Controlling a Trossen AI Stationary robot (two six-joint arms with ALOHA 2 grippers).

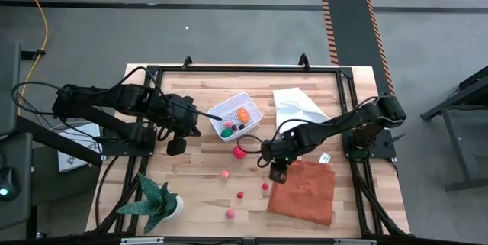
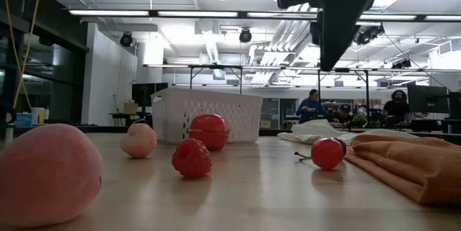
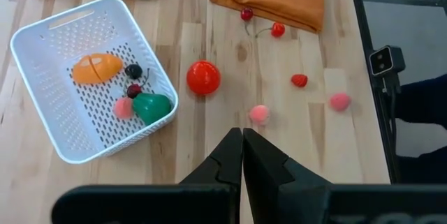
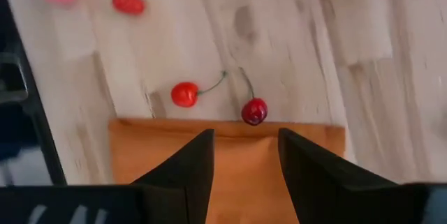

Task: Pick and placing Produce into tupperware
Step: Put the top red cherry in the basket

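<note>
The tupperware, a white perforated tub (image 1: 238, 115), stands on the table's far middle and holds an orange piece (image 3: 96, 68), a green one (image 3: 152, 105) and small dark and pink ones. Loose produce lies on the wood: a red ball (image 1: 239, 152), pink balls (image 1: 225, 174) (image 1: 229, 214), a small red berry (image 1: 240, 195) and a stemmed pair of cherries (image 4: 254, 111). My right gripper (image 4: 246, 137) hangs open above the orange cloth's edge (image 4: 230, 147), just short of the cherries. My left gripper (image 3: 242, 135) is shut, in the air left of the tub.
An orange cloth (image 1: 303, 190) lies at the near right, a white cloth (image 1: 297, 106) at the far right. A green spiky potted plant (image 1: 158, 203) stands at the near left corner. Dark frame rails (image 1: 244, 68) run around the table. People show in the room beyond (image 2: 311, 106).
</note>
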